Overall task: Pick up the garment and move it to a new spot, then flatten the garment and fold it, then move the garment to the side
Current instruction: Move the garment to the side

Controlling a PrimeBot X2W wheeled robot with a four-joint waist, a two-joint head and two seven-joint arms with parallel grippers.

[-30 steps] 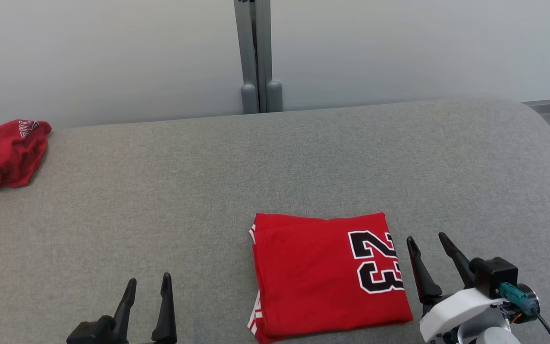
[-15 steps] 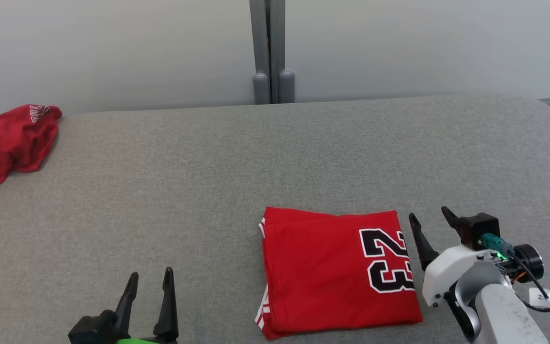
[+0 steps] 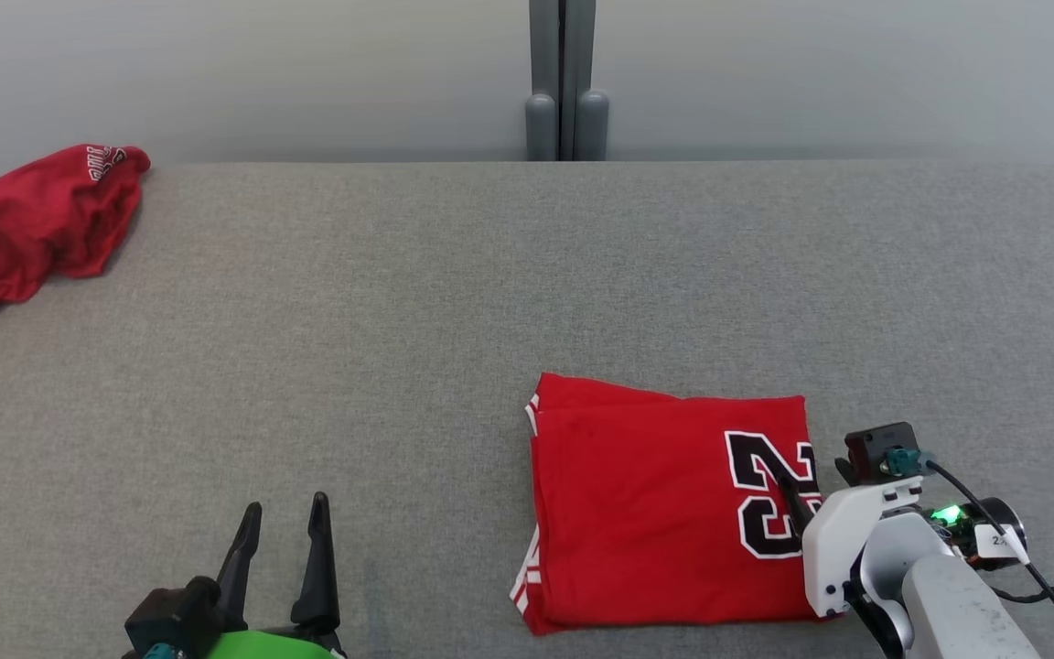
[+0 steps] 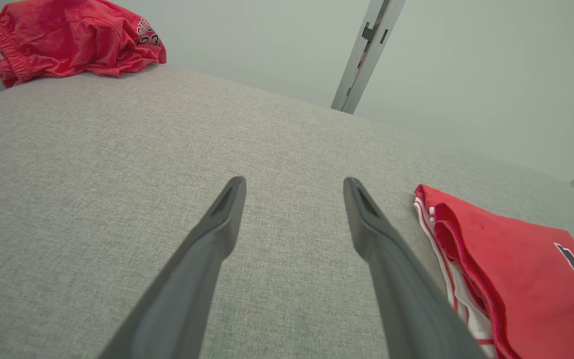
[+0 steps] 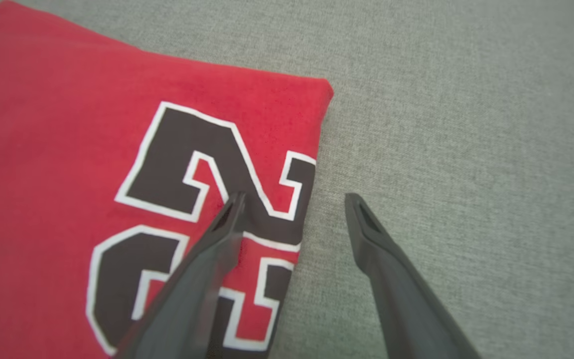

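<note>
The folded red garment (image 3: 655,503) with a black "23" lies flat on the grey padded table (image 3: 399,302), right of centre near the front. My right gripper (image 3: 820,480) tilts down over its right edge, open. In the right wrist view the right gripper (image 5: 294,197) straddles that edge of the garment (image 5: 68,124): one finger (image 5: 217,249) is over the number, the other over bare table. Whether the tips touch cannot be told. My left gripper (image 3: 286,505) stands open and holds nothing at the front left, and in its own view the left gripper (image 4: 294,182) has the garment (image 4: 516,264) to its right.
A crumpled second red garment (image 3: 42,224) lies at the table's far left corner, also in the left wrist view as a red heap (image 4: 68,35). A grey post (image 3: 566,82) stands behind the table against a pale wall. Bare grey surface stretches across the middle and back.
The head camera has shifted, so the whole scene slid right and up. My right gripper has tipped downward and moved left onto the garment's right edge. The left gripper has stayed put.
</note>
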